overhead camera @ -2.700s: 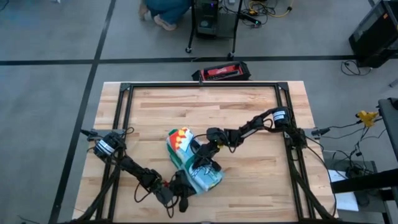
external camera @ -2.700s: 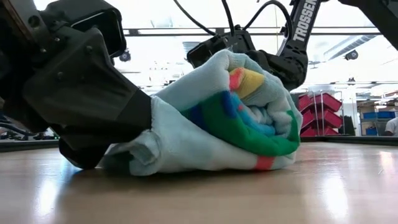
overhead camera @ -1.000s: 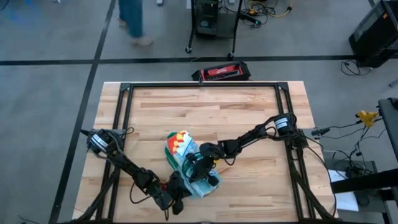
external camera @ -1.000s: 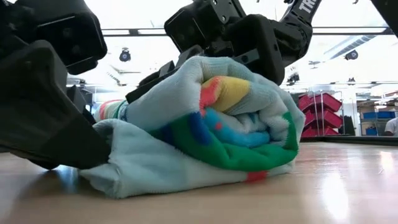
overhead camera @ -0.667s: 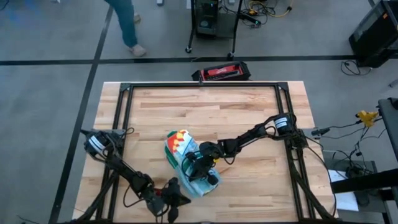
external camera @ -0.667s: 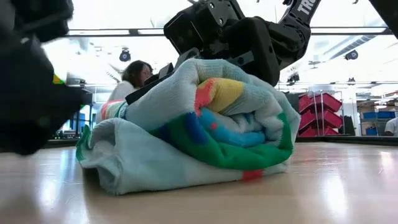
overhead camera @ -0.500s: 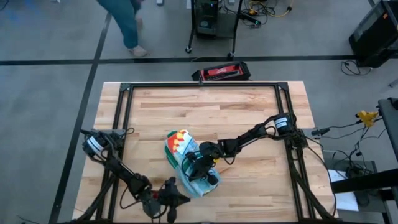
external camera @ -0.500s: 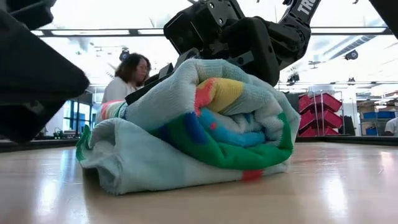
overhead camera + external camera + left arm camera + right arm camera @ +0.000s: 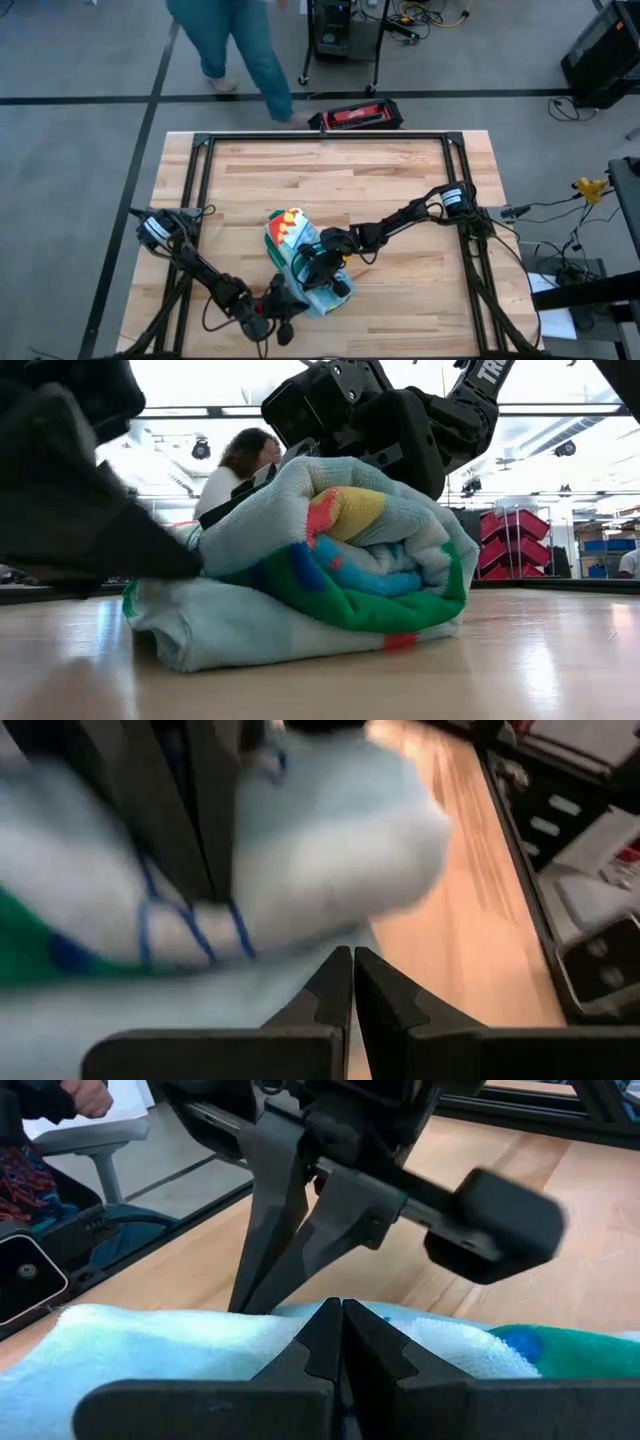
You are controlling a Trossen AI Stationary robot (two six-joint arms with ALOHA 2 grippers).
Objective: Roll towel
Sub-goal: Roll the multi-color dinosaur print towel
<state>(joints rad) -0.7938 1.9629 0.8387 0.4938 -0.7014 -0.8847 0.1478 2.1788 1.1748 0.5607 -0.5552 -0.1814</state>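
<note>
One rolled towel [image 9: 300,258], two closed tools [image 9: 283,322]

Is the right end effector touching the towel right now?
Touching. In the right wrist view the shut right end effector presses its tips into the towel; the low view shows it resting on top of the roll.

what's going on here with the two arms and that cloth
Two robot arms are rolling a towel on the wooden table. It lies bunched into a loose roll near the front. The right gripper, fingers shut, presses on top of the roll. The left gripper, also shut, is at the roll's near end. A person walks past behind the table.
</note>
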